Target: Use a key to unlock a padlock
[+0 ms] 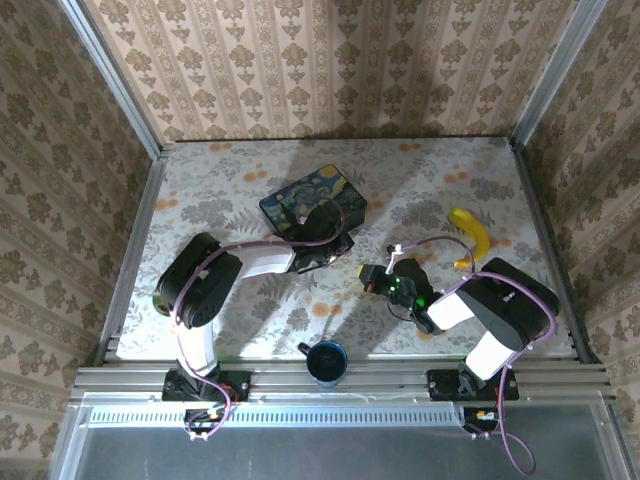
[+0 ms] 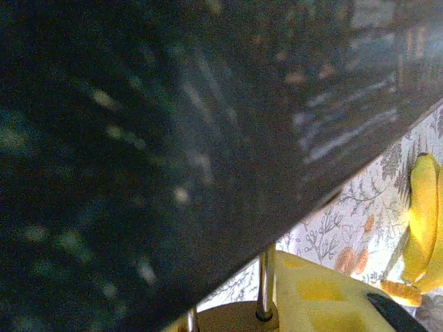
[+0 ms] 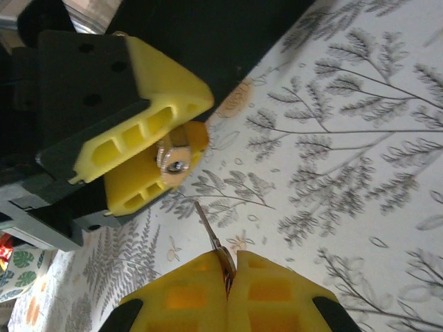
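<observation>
The right gripper is pressed closed on the key. Its two yellow fingers meet, and the thin silver blade sticks out from the seam between them, slanting up and to the left. The blade's tip stops just short of the padlock, close to it but not touching.

The left gripper holds the small brass padlock, pinched between its own yellow fingers. The lock's round silver keyway faces the key.

From the left wrist, the padlock's brass body sits at the bottom edge. Its silver shackle rises straight up beside a yellow finger. Right behind it looms the dark blue box, blurred, with pale painted flecks.

From above, the two grippers face each other near the middle of the floral table, the left gripper just in front of the box. The box lid carries a swirling blue and yellow painting. The right gripper shows a green light behind it. A banana lies to the right, and a blue mug stands at the near edge.
</observation>
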Controlling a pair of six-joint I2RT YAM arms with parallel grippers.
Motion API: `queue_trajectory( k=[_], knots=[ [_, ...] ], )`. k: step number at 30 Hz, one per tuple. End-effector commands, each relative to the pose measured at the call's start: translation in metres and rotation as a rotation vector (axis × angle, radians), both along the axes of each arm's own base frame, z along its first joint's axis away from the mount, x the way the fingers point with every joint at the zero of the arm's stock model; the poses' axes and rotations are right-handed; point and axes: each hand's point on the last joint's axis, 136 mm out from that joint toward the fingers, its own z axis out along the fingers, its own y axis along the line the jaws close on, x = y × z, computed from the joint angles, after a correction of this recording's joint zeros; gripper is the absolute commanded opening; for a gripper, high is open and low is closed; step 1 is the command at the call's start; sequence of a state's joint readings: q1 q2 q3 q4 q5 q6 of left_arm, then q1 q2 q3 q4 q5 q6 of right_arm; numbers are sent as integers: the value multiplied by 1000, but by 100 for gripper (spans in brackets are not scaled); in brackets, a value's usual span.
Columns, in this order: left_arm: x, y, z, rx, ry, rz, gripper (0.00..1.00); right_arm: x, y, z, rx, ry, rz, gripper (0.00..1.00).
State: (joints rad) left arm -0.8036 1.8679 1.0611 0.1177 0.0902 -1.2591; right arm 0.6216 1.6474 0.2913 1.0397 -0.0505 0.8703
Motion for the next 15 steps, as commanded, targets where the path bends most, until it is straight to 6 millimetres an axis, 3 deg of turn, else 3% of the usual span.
queue_trajectory(
  k=[1,15],
  knots=[
    [6,-14,9,-78,13,23,0,16,6,21,34,-88,-52,0],
    [5,-13,7,-84,21,18,0,26,8,7,45,-59,-98,0]
  ],
)
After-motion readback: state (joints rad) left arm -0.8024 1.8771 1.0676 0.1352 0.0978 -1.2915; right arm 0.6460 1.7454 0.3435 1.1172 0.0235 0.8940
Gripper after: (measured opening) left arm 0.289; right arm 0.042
